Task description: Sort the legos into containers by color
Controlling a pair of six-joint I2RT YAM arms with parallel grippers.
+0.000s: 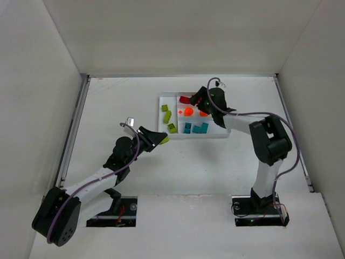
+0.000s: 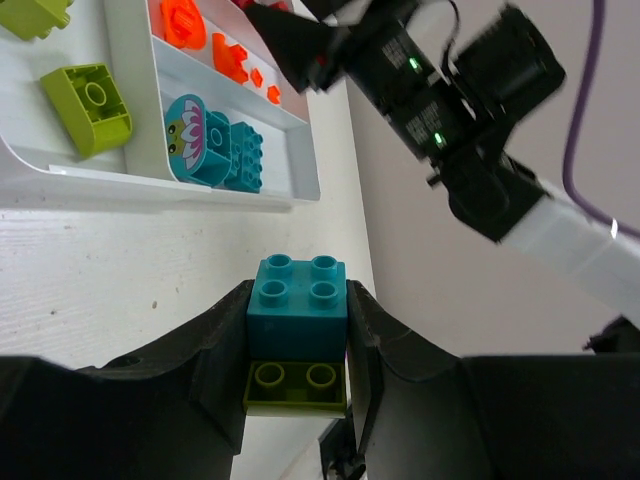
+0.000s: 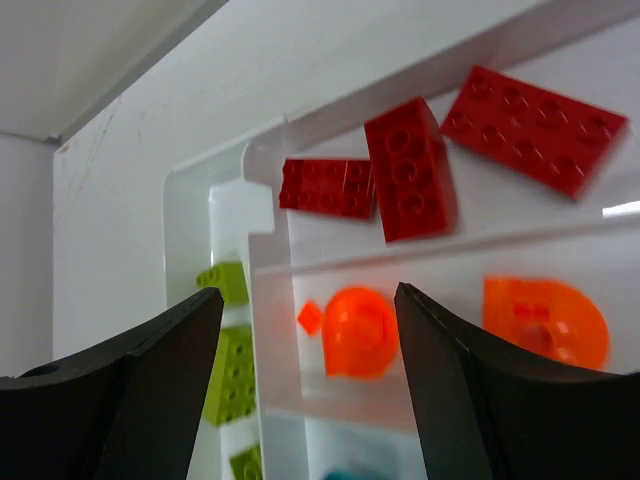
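Note:
My left gripper is shut on a teal brick stacked with a lime green brick, held just off the near left corner of the white tray. My right gripper is open and empty, hovering over the tray's far part. In the right wrist view its jaws stand wide apart above an orange round piece. Red bricks lie in the far section, lime bricks in the left section, teal bricks in the near section.
White walls enclose the table on three sides. A metal rail runs along the left edge. The right arm's elbow rises to the right of the tray. The tray's near wall lies close ahead of the left fingers.

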